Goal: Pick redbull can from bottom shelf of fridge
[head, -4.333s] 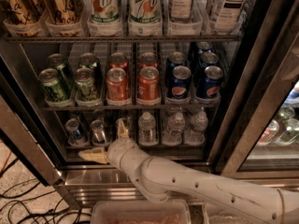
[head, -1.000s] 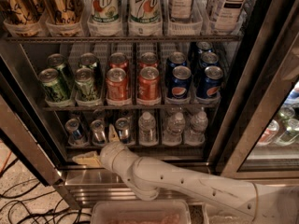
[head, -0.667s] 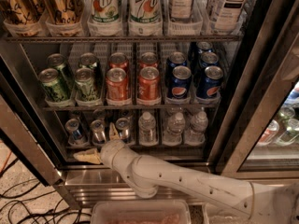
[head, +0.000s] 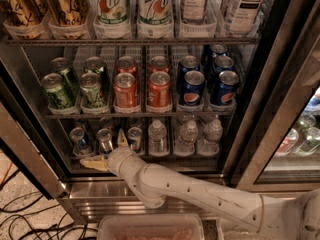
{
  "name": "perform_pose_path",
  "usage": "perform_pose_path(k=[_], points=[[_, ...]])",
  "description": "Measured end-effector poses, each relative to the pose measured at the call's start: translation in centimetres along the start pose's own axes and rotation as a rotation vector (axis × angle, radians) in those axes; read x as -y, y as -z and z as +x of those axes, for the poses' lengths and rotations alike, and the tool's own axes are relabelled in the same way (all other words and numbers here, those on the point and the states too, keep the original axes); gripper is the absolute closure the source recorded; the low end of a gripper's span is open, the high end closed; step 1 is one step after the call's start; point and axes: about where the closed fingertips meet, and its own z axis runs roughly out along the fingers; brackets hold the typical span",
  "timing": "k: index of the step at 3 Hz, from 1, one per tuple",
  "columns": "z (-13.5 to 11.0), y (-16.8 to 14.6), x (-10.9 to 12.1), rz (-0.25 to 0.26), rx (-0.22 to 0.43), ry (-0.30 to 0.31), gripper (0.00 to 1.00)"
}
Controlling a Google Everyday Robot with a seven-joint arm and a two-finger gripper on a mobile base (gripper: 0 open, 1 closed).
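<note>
- The hand (head: 101, 147) sits low at the front left of the bottom shelf (head: 200, 159) on a smooth white arm (head: 200, 194).
- Its tan fingers (head: 92, 163) are spread wide apart, one lying flat to the left and one pointing up.
- The redbull can (head: 105, 140) is slim, silver and blue with a shiny pull-tab top. It stands upright between those fingers in a clear plastic lane, with a matching slim can on each side.
- To the right on the same shelf are small clear water bottles (head: 157, 136).
- The fridge (head: 125, 191) has a brushed steel sill, and wider dark-blue Pepsi cans (head: 192, 86) sit on the dark wire rack above.
</note>
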Motion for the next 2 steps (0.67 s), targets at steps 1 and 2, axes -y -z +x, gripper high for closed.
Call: perform_pose_path(k=[1,2], points=[[0.16,-0.53,-0.04,0.008,-0.007,0.008,0.19],[0.16,-0.53,-0.04,0.008,-0.007,0.008,0.41]])
